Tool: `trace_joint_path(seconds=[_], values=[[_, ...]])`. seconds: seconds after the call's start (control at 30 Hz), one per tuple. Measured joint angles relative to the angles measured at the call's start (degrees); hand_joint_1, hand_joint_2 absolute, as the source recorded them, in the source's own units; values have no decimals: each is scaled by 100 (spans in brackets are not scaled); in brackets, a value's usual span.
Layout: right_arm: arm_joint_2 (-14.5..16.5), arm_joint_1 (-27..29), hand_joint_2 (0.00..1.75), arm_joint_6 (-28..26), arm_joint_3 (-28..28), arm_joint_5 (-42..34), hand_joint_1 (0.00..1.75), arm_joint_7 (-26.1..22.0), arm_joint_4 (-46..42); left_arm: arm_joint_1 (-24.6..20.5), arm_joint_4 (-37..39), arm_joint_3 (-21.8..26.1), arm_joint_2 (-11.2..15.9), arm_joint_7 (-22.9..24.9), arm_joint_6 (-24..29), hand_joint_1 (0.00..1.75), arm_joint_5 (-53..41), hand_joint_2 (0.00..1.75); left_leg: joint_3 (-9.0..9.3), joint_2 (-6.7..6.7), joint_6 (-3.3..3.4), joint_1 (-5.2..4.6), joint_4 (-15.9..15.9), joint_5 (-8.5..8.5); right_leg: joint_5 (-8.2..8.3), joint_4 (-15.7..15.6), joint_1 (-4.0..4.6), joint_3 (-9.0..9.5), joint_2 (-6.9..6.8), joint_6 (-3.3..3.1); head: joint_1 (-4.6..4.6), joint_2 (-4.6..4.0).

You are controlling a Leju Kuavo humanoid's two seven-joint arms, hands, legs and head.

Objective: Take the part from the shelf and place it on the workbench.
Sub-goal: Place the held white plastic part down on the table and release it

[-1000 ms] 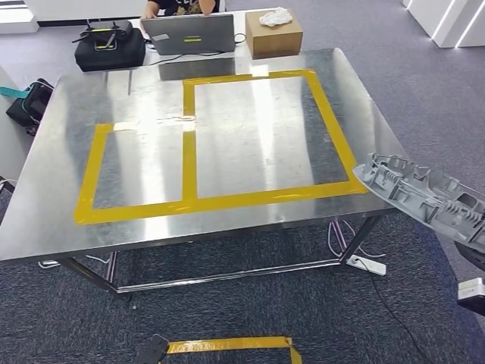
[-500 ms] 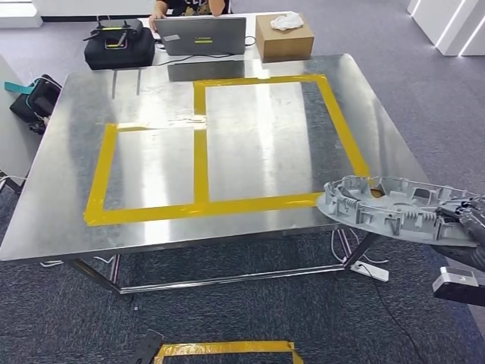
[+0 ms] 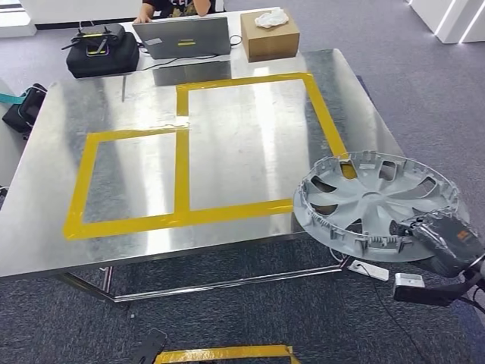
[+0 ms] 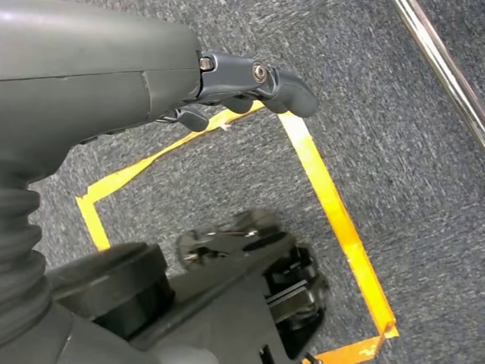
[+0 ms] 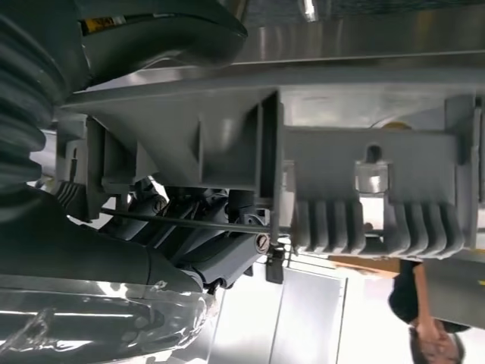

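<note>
The part is a grey plastic wheel cover (image 3: 374,203), inner ribbed side up, held over the near right corner of the steel workbench (image 3: 131,243). My right hand (image 3: 443,239) grips its near rim at the lower right of the head view. The right wrist view looks close along the wheel cover's ribbed rim (image 5: 320,159), with my right hand's fingers (image 5: 217,250) against it. My left hand (image 4: 240,80) hangs low over the carpet with its fingers partly bent and nothing in them.
Yellow tape (image 3: 182,163) marks two rectangles on the workbench. At the far edge stand a laptop (image 3: 182,36), a cardboard box (image 3: 269,34) and a black bag (image 3: 101,51), with a person behind them. A tape square (image 4: 332,212) lies on the carpet.
The wheel cover has swung in from the right and tipped to show its inner face, now overlapping the workbench's near right corner. The camera view has shifted slightly.
</note>
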Motion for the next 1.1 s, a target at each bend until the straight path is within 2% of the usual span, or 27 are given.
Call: trace_joint_path(seconds=[0.03,0.07,0.1,0.13,0.2,0.27,0.3,0.33,0.4,0.43,0.47,0.5,0.53,0.57,0.6,0.67,0.87,0.97,1.1], values=[[94,-73,175,-58,142,35,175,-18,113,-8,-1,0,7,23,-7,0,-19,175,119,2,37,-9,-378,286,-19,-3,2,30,9,8,-2,0],[193,-149,175,-132,280,78,175,-29,226,-24,-1,0,15,38,-16,0,-37,175,254,5,74,-23,-757,495,-40,4,15,52,21,28,-3,1],[293,-214,175,-213,417,123,175,-30,341,-46,-1,-2,21,46,-32,0,-61,175,356,8,94,-34,-1039,614,-55,4,24,62,32,54,-1,1],[384,-268,175,-285,536,155,175,-26,448,-67,-1,-6,25,49,-49,0,-89,175,410,8,107,-46,-1197,646,-66,-3,28,66,40,88,-1,1],[574,-390,175,-433,738,186,175,-21,677,-98,-6,-22,26,58,-91,0,-160,175,435,5,125,-52,-1275,618,-70,-48,24,82,46,164,0,0],[771,-531,175,-618,872,204,175,-42,931,-121,-19,-62,25,82,-135,0,-243,175,492,0,179,-31,-1334,632,-121,15,19,56,21,222,15,1],[877,-612,175,-740,925,220,175,-65,1078,-141,-25,-92,23,105,-159,0,-289,175,529,0,206,-18,-1361,636,-216,213,22,-40,5,240,30,1],[993,-684,175,-879,973,252,175,-88,1240,-162,-29,-126,20,128,-179,0,-332,175,558,0,229,-16,-1370,627,-353,539,22,-211,-10,250,47,1],[1225,-798,175,-1162,1068,356,175,-109,1567,-197,-31,-187,14,166,-219,0,-387,175,593,0,262,-32,-1368,592,-613,1300,27,-635,-18,264,61,0],[1324,-826,175,-1300,1108,431,175,-92,1707,-204,-31,-217,12,179,-236,0,-406,175,613,-3,271,-44,-1365,573,-626,1506,28,-776,-18,264,60,0],[1405,-852,175,-1435,1143,507,175,-63,1827,-208,-31,-245,11,190,-253,0,-423,175,639,-9,275,-53,-1361,551,-524,1489,29,-808,-18,257,60,0],[1471,-885,175,-1572,1169,586,175,-23,1933,-212,-32,-274,10,201,-263,0,-439,175,673,-18,271,-61,-1355,527,-322,1241,30,-723,-18,245,60,0],[1521,-929,175,-1717,1185,666,175,24,2029,-220,-32,-301,8,214,-272,0,-455,175,709,-28,261,-67,-1346,496,-87,841,31,-557,-19,230,59,0],[1557,-991,175,-1851,1192,735,175,68,2125,-232,-33,-326,7,227,-279,0,-472,175,731,-36,243,-81,-1332,465,77,462,40,-367,-20,213,59,0],[1580,-1061,175,-1964,1189,790,175,105,2213,-245,-33,-355,7,243,-286,0,-486,175,736,-43,223,-92,-1316,442,173,174,47,-222,-18,192,57,1],[1600,-1208,175,-2101,1152,832,175,138,2394,-264,-34,-407,12,264,-309,0,-522,175,709,-50,204,-115,-1288,432,183,-12,59,-119,-9,169,46,1],[1604,-1713,175,-1948,887,698,175,-128,3039,-285,-39,-570,27,253,-388,0,-618,175,719,-43,219,-109,-1354,452,174,-33,69,-140,10,128,34,1],[1610,-1966,175,-1896,843,745,175,-294,3455,-289,-40,-668,33,218,-407,0,-688,175,718,-44,185,-102,-1368,460,171,-33,75,-139,4,114,36,1],[1736,-2096,175,-2127,877,899,175,-529,3852,-295,-42,-813,33,136,-433,0,-783,175,715,-45,146,-100,-1370,470,185,-33,80,-137,3,94,38,1]])
